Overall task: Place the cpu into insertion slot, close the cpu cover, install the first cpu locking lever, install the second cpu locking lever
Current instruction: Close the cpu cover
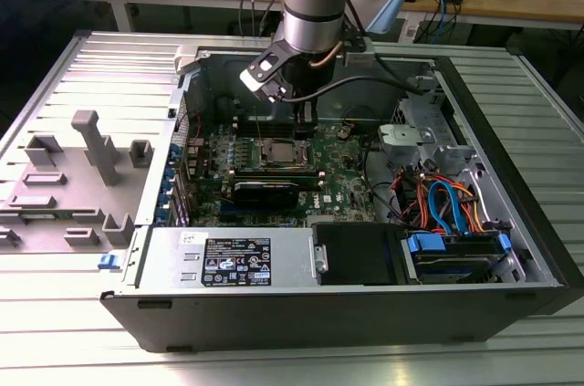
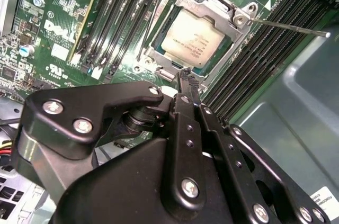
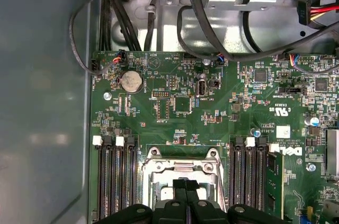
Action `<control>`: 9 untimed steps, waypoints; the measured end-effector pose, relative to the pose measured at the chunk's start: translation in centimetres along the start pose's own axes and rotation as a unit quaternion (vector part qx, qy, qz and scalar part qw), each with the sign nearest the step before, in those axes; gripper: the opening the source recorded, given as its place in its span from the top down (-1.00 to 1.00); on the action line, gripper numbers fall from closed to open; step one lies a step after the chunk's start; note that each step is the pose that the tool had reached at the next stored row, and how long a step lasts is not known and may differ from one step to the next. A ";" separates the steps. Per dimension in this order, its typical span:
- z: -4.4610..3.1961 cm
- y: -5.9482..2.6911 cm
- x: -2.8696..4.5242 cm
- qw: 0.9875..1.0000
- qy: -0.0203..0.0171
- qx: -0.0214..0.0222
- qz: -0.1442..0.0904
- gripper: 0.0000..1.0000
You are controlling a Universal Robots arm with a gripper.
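Evidently light, stiff and fragile, the dull silver-grey square cpu (image 2: 193,41), upper-centre, sits under its silvery frame cover (image 2: 159,57); edge-holds only. Black gripper (image 2: 185,75) jaws pressed together.

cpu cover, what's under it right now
The cpu sits under the cover, its silver top showing through the cut-out. The cover's frame hides the cpu's edges, and whatever lies below the cpu cannot be seen.
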State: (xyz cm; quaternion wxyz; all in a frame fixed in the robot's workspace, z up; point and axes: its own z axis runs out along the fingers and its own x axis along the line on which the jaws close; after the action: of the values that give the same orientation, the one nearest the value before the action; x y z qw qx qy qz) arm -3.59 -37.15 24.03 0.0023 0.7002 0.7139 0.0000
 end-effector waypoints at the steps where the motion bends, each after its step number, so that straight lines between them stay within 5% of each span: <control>1: 0.02 -0.20 0.00 1.000 0.000 0.000 0.000 0.79; 9: 1.01 -3.38 0.07 1.000 0.000 0.000 0.000 0.79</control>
State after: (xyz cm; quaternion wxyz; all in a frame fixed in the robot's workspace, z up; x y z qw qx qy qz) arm -6.97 -37.15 23.01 0.0024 0.7002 0.7139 -0.0002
